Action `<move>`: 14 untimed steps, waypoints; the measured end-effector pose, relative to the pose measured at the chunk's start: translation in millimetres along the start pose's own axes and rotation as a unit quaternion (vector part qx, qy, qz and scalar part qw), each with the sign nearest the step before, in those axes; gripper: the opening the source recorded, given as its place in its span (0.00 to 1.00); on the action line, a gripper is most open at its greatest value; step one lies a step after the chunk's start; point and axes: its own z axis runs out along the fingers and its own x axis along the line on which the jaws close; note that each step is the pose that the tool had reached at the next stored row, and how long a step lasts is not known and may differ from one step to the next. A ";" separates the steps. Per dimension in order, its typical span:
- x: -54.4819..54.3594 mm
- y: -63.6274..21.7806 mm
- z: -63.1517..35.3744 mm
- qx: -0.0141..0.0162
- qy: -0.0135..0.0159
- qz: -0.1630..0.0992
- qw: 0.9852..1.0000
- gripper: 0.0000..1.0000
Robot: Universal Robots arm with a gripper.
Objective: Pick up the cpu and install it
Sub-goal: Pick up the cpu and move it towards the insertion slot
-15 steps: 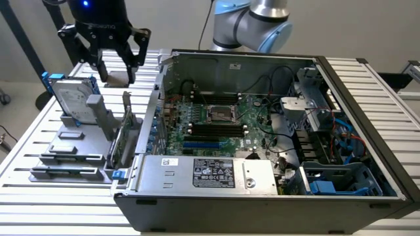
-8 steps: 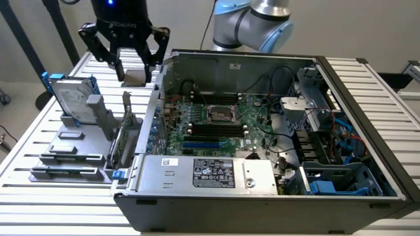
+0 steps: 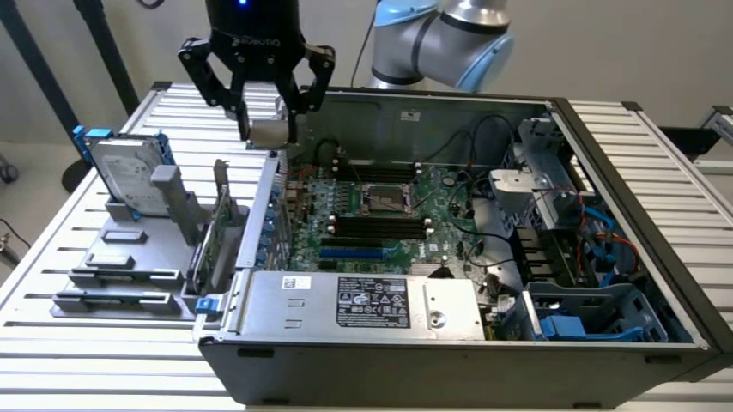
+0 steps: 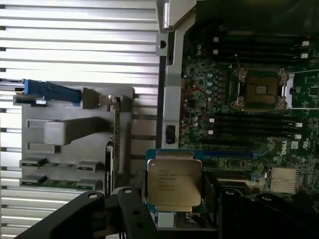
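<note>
The pick-up is done. The claw (image 3: 268, 116) is clamped on the cpu (image 3: 270, 132) and holds it in the air over the left wall of the computer case (image 3: 458, 348). In the exterior view that is at about ten o'clock from the socket (image 3: 387, 199). Installing is what remains, as I judge it: the socket looks bare, a dark square frame ringing a dull centre, well apart from the chip. In the wrist view the cpu (image 4: 174, 183) is a flat square with a brushed silvery-grey lid, faint printing and a thin pale rim, set between matte black fingers (image 4: 133, 214). The motherboard (image 3: 307, 236) is green and densely studded, the case is grey sheet metal, and the counter (image 3: 69, 343) is pale ribbed slats.
</note>
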 end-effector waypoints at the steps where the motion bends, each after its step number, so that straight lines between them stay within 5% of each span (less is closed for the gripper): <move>1: -4.5 0.1 -0.2 0.000 0.000 0.000 1.000 0.55; 14: -63.8 16.0 5.3 0.000 0.000 0.000 1.000 0.55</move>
